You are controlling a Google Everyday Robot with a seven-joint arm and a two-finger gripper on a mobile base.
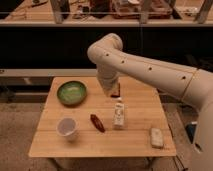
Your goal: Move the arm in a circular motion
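My white arm (150, 70) reaches in from the right and bends down over the back middle of the wooden table (140, 102). The gripper (115, 91) hangs well above the tabletop, right of a green bowl (71, 92) and behind a small white bottle (119, 113). A dark reddish patch shows at the gripper's tip. I cannot tell whether it holds anything.
A white cup (67, 128) stands at the front left. A red-brown oblong item (97, 122) lies beside the bottle. A pale grey block (157, 137) lies at the front right. Dark shelving (60, 45) runs behind the table.
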